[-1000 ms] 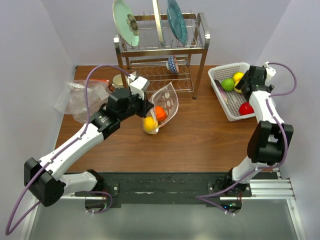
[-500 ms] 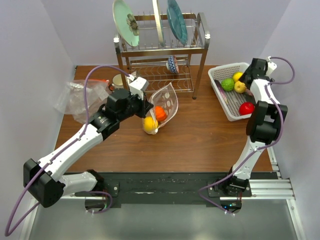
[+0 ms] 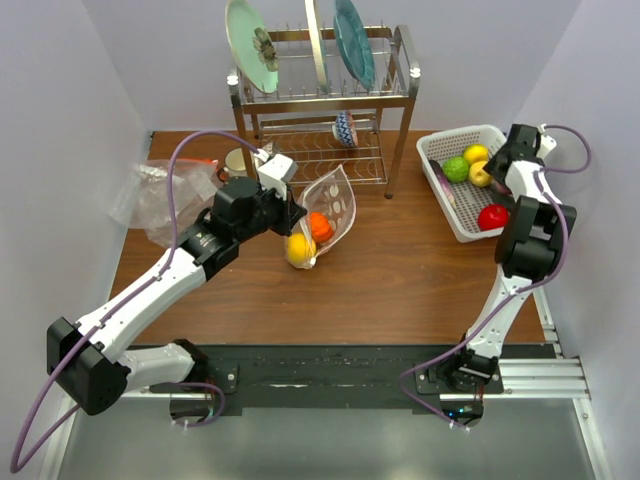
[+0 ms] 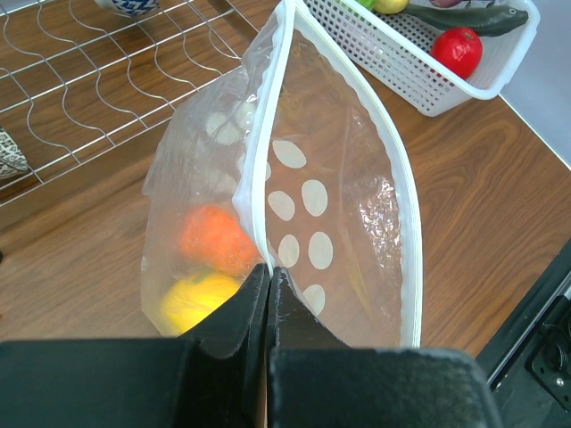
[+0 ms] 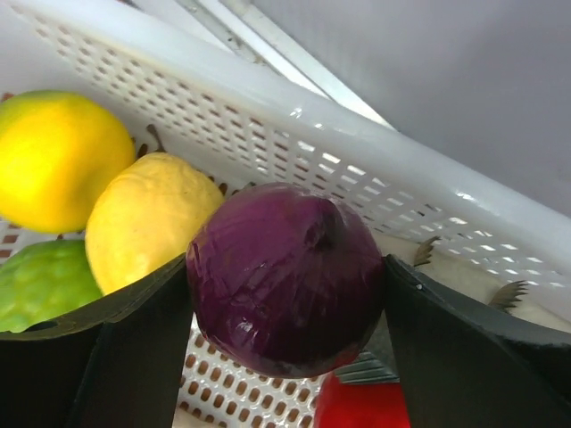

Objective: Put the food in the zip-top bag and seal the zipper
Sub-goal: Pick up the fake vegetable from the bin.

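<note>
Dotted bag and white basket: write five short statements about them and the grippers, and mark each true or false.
1. The zip-top bag holds an orange piece and a yellow piece. True.
2. The left gripper is open, clear of the bag. False: it is shut on the zipper at the bag's mouth.
3. The purple round sits between the right gripper's fingers. True.
4. The white basket is empty. False: it holds a green round and a red round, among others.
5. The bag's mouth is sealed. False: it gapes open.
</note>
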`<state>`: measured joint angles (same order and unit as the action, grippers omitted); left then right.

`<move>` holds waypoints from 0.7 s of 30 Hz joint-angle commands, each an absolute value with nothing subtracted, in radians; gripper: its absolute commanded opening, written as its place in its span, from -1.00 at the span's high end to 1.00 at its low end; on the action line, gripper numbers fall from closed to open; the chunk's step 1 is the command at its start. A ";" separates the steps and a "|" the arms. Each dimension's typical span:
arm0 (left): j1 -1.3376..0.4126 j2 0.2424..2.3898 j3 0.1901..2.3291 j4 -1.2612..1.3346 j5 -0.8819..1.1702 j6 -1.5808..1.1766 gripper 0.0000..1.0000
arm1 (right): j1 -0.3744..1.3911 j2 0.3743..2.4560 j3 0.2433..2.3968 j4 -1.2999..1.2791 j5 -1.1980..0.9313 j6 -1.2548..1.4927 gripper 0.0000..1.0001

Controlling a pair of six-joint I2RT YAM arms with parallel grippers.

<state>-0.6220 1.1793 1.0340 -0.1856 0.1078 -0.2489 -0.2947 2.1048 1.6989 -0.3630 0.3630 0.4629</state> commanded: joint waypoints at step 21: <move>-0.607 1.163 1.032 -0.129 0.118 -0.255 1.00 | -0.032 1.373 1.304 -0.281 -0.120 0.431 -0.14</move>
<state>-0.6151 1.1793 1.0336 -0.1802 0.1188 -0.2497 -0.1230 1.4635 1.3476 -0.2737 -0.0200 0.4618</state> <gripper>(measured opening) 0.018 0.789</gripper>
